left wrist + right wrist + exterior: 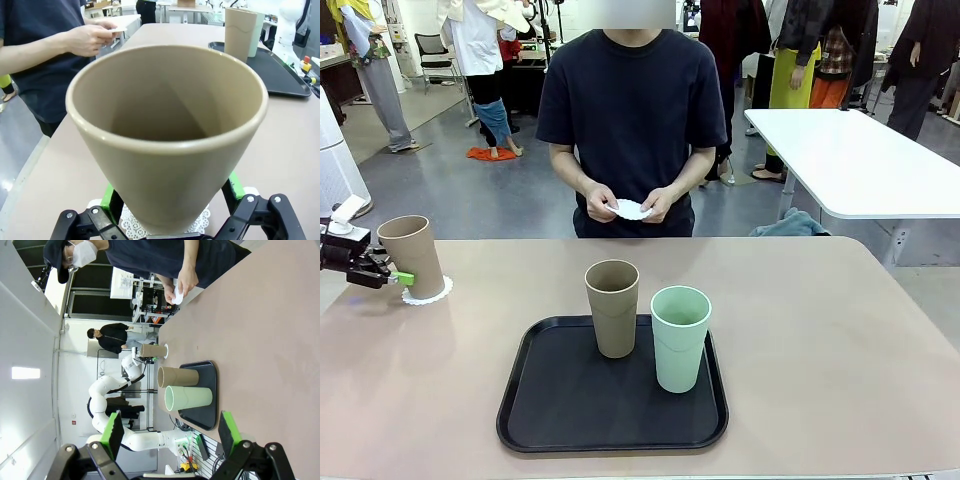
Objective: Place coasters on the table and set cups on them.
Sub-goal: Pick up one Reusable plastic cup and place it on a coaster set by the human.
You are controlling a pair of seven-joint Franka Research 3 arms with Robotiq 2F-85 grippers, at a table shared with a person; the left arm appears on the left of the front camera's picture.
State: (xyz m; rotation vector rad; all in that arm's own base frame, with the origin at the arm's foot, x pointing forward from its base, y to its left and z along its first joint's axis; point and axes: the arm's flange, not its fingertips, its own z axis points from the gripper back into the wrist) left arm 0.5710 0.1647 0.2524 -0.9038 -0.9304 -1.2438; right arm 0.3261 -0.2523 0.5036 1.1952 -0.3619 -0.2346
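Well off to the left of the black tray (pixel 570 405), the left gripper (pixel 398 277) has its fingers either side of a tan cup (pixel 410 256), low down near the base. The cup stands on a white scalloped coaster (pixel 433 294) on the table (pixel 820 330). In the left wrist view the green pads sit right at the cup wall, but I can't tell whether they are pressing it or just clear of it.

This looks like the letting-go step. To do it well, I'd have the fingers part evenly and draw straight back, away from the tray. A tall cup on thin paper could tip, and the coaster could be dragged along.

The right gripper (pixel 170 432) hangs wide open, with nothing between its fingers. On the tray wait a second tan cup (pixel 612 307) and a mint-green cup (pixel 680 337), close side by side. Beyond the tray, the person's hands (pixel 630 205) hold another coaster, probably next to be laid down.
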